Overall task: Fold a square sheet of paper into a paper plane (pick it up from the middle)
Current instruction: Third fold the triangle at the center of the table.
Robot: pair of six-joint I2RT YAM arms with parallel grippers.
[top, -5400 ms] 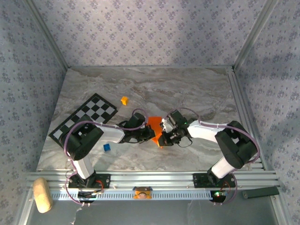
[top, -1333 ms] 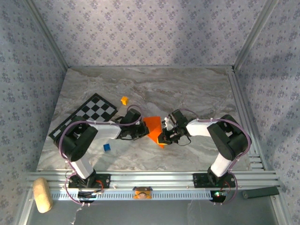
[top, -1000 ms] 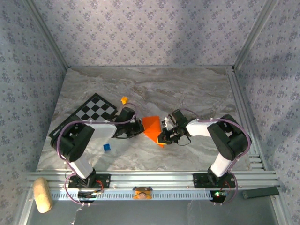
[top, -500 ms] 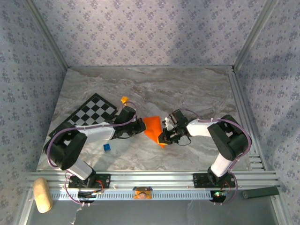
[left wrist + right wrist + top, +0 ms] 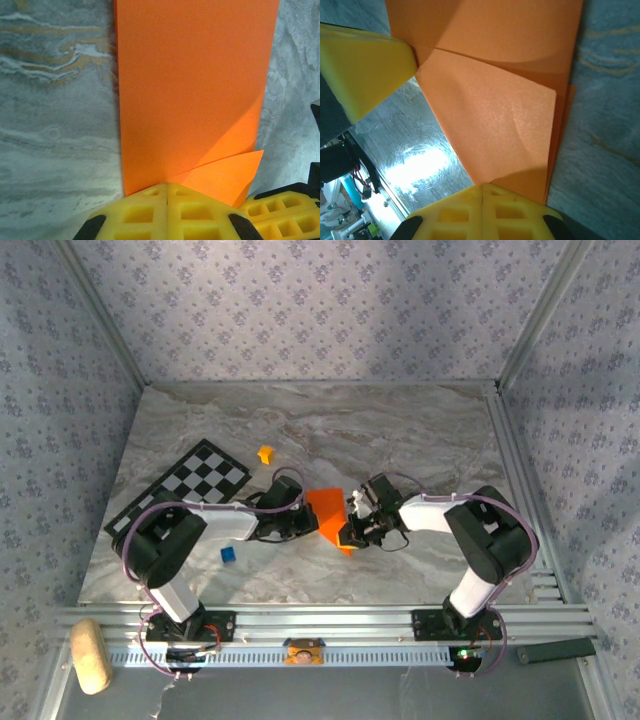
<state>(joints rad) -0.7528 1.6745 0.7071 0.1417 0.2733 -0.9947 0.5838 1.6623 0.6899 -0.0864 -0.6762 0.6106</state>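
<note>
**Both end effectors pressed shut on the folded orange paper at mid-desk**

The orange paper [image 5: 326, 508] lies flat on the marbled desk [image 5: 420, 440], about midway between left and right and somewhat toward the near side. From above it is a creased shape, broad at its far end and narrowing to a point at its near end.

The left end effector [image 5: 303, 524] meets the paper at its left edge. In the left wrist view its yellow fingers are pressed together with no gap. The left end effector [image 5: 167, 186] has its tips resting on the edge of the paper [image 5: 195, 85], just where a small folded flap sticks out to the right. Whether any paper is caught between the fingers cannot be told.

The right end effector [image 5: 349, 533] sits at the paper's near right edge, close to the point. In the right wrist view the right end effector [image 5: 482, 187] is likewise pressed together. Its tips bear on the paper [image 5: 490, 115] at the narrow end of a triangular flap folded over the layers beneath. A yellow finger of the other arm touches the paper at the upper left of that view.

A checkered board [image 5: 185, 493] lies on the left part of the desk. A yellow-orange cube [image 5: 265, 453] sits just beyond its right corner, and a blue cube [image 5: 228, 554] sits on the near side of the board. All three are apart from the paper.
</note>
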